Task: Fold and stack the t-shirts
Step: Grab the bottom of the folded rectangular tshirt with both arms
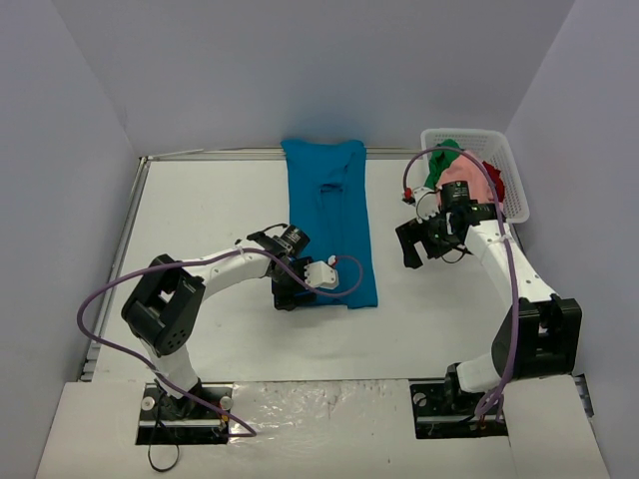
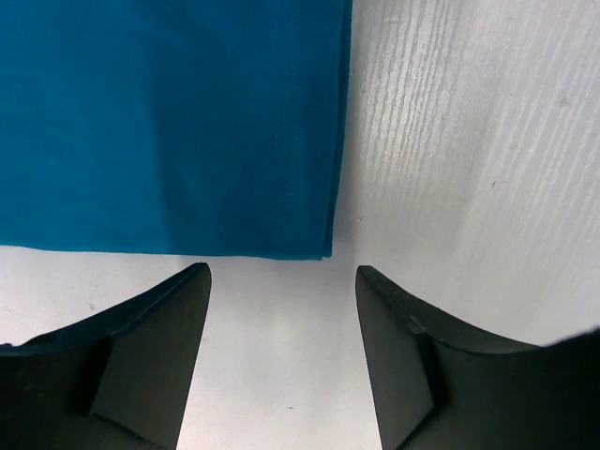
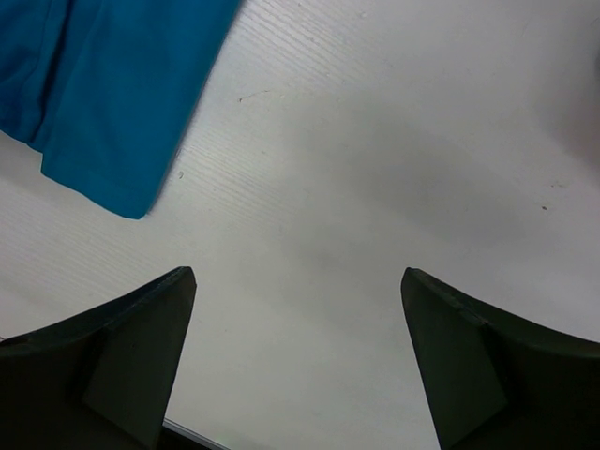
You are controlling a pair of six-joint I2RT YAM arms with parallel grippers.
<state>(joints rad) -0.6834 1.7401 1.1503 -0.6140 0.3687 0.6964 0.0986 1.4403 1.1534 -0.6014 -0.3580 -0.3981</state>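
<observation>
Basket (image 1: 520, 183), white mesh, one: far right corner of table (image 1: 200, 210); holds three t-shirts: green (image 1: 444, 160), pink (image 1: 465, 181), red (image 1: 495, 178).
Teal-blue t-shirt (image 1: 329, 220), one: long folded strip, table centre to far edge.
Left gripper (image 2: 281, 269): jaws partly apart, empty, just off shirt's near-left corner.
Right gripper (image 3: 298, 272): jaws wide, empty, above bare table right of shirt.
</observation>
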